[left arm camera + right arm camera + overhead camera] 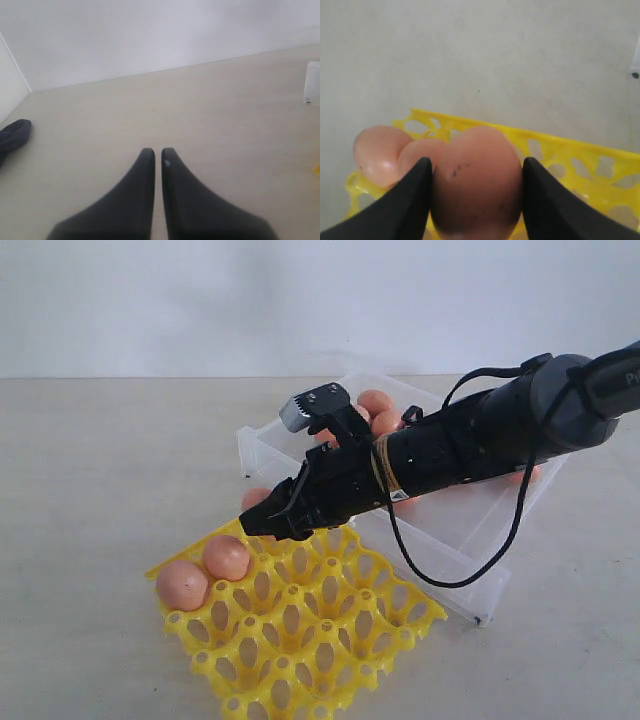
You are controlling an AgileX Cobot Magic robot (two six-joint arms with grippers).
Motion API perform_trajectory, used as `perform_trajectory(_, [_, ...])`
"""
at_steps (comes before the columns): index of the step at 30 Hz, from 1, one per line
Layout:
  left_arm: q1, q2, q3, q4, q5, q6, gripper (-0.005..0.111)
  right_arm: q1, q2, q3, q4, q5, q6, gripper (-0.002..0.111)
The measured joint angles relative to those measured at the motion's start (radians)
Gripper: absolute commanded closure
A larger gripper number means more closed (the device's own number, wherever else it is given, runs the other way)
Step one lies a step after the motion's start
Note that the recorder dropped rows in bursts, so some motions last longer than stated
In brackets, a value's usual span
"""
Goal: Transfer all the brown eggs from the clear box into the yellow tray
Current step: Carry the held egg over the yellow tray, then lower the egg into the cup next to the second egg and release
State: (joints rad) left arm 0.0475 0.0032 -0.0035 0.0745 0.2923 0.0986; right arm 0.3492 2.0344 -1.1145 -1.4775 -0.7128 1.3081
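My right gripper (268,523) (476,162) is shut on a speckled brown egg (477,185) (255,498) and holds it just above the back edge of the yellow tray (432,618) (560,145). Two brown eggs (182,585) (227,557) sit in the tray's far-left cups; the right wrist view shows them (377,152) right beside the held egg. The clear box (460,540) lies behind the tray, under the right arm. More brown eggs (375,402) show in the box, partly hidden by the arm. My left gripper (157,151) is shut on nothing over bare tabletop.
The pale tabletop (100,470) runs back to a white wall. The right arm's black cable (440,580) loops down over the box's front wall. A dark object (15,135) lies at the edge of the left wrist view.
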Motion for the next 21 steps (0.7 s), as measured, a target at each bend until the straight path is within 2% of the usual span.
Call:
perform_trajectory(8, [0.0,0.0,0.0,0.0,0.0,0.0,0.103,0.0,0.0,0.0,0.097,0.034,-0.058,0.108])
perform_trajectory(21, [0.0,0.0,0.0,0.0,0.0,0.0,0.103,0.0,0.0,0.0,0.123,0.043,-0.079,0.108])
